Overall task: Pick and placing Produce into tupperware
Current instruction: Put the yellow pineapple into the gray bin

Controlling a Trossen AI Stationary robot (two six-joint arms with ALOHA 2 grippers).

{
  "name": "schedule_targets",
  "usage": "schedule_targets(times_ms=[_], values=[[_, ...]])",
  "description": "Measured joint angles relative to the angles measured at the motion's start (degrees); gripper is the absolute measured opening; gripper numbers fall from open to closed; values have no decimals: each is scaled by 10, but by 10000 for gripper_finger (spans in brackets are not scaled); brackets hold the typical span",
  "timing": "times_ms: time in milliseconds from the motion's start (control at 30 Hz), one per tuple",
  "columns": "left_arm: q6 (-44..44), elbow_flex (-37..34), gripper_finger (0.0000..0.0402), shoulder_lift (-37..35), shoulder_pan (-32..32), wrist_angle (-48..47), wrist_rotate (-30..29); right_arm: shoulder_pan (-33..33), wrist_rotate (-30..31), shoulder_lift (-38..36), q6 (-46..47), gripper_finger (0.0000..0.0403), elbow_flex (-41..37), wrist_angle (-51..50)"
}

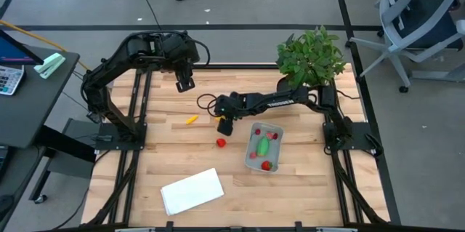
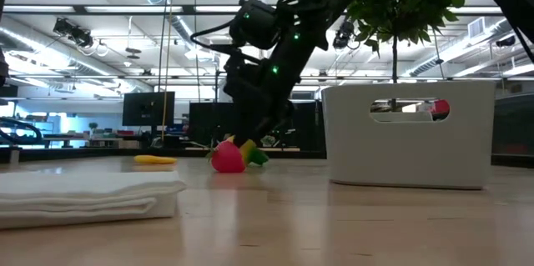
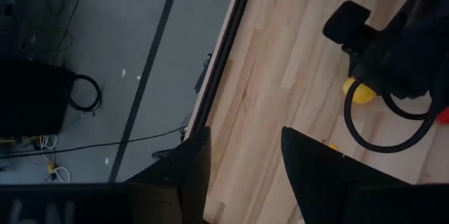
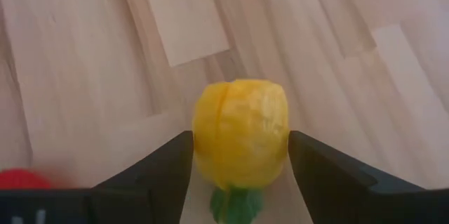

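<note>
1. Folded white cloth (image 2: 83, 193) lies nearest the low camera, at the lower left of that frame; in the high view it sits at the lower centre-left of the wooden surface (image 1: 167, 134), its long axis tilted slightly up to the right.
2. The right gripper (image 1: 225, 126) is at the middle of the surface, left of the tupperware (image 1: 254, 132). Its fingers stand a moderate way apart on either side of a yellow piece (image 4: 240, 134); whether they press on it cannot be told.
3. That yellow piece is roundish, with a green leafy end (image 4: 237, 205) pointing towards the wrist camera.
4. A red strawberry-like piece (image 1: 221, 142) lies on the surface just below the right gripper in the high view.
5. A slim yellow piece (image 1: 191, 120) lies to the left, its long axis tilted up to the right in the frame.
6. The tupperware's long axis runs roughly top to bottom. Inside are a green oval (image 1: 262, 145), lying along that axis, and red pieces (image 1: 267, 165).
7. The left gripper (image 1: 184, 84) hangs at the upper left, over the surface's far edge, fingers narrowly apart and empty.
8. A potted plant (image 1: 311, 56) stands at the upper right.
</note>
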Motion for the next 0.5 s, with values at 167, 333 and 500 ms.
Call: schedule_targets(times_ms=[167,333,500], values=[[0,0,181,0,0,0,0,-2,-1,0,1,242,0,4],[-1,0,181,0,0,0,0,-2,-1,0,-10,242,0,8],[-11,0,177,0,0,0,0,-2,0,23,-11,243,1,25]])
